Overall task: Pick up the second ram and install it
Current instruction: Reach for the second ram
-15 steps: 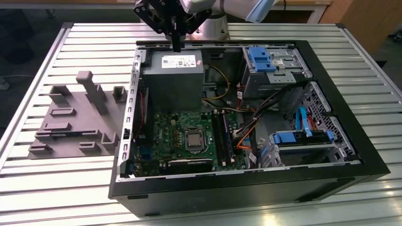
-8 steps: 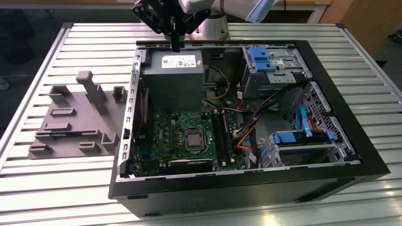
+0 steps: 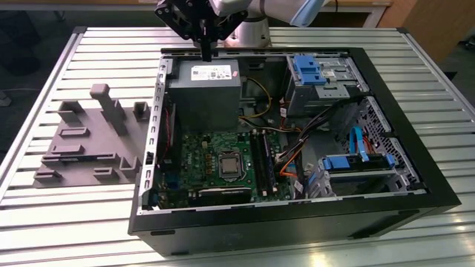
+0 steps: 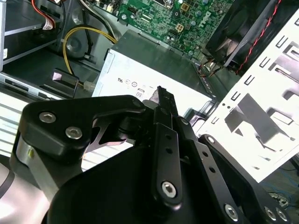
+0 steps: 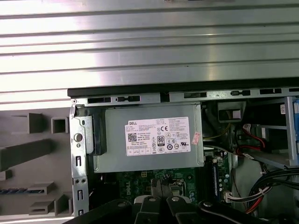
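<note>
While the claw (image 3: 206, 53) hung over the PSU (image 3: 204, 94) with fingers together and empty, the ram (image 5: 10, 190) lay well apart, in the tray (image 3: 74, 167) beside the case (image 3: 297, 225).

Setting recorded as a robotics lab or test workshop. A work table (image 3: 67, 222) built of ribbed aluminium profiles is seen. A robot arm (image 3: 275, 8) is based at the table edge behind the case, and a black gripper (image 3: 206, 53) is carried on it. An opened desktop computer case (image 3: 297, 225) is laid on its side on the table, with motherboard (image 3: 215, 161), power supply (image 3: 204, 89) and cabling exposed. A grey moulded fixture tray (image 3: 82, 150) is placed beside the case, on the exterior view's left. Wooden furniture (image 3: 434, 25) and a dark floor (image 3: 22, 39) are noted beyond the table.
</note>
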`<move>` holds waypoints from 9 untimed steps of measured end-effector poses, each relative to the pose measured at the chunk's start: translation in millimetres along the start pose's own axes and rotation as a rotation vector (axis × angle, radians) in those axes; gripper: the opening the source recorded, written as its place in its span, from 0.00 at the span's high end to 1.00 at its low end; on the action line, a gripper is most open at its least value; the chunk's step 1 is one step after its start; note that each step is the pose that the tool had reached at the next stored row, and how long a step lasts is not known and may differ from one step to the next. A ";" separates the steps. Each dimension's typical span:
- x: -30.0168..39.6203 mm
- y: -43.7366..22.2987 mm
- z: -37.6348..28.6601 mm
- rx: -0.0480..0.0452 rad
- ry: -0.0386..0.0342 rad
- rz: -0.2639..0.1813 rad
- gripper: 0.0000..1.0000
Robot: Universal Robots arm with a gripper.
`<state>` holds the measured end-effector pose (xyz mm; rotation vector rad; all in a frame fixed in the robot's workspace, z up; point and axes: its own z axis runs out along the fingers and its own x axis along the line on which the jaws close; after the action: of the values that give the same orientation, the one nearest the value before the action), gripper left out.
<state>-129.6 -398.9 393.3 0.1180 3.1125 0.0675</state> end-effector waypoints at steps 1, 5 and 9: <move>0.2 0.0 0.0 -0.0001 0.0000 0.000 0.89; 1.4 -0.1 0.0 0.0000 0.0000 0.000 0.89; 2.7 -0.2 0.0 -0.0001 0.0000 0.000 0.89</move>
<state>-132.3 -398.9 393.3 0.1180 3.1125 0.0676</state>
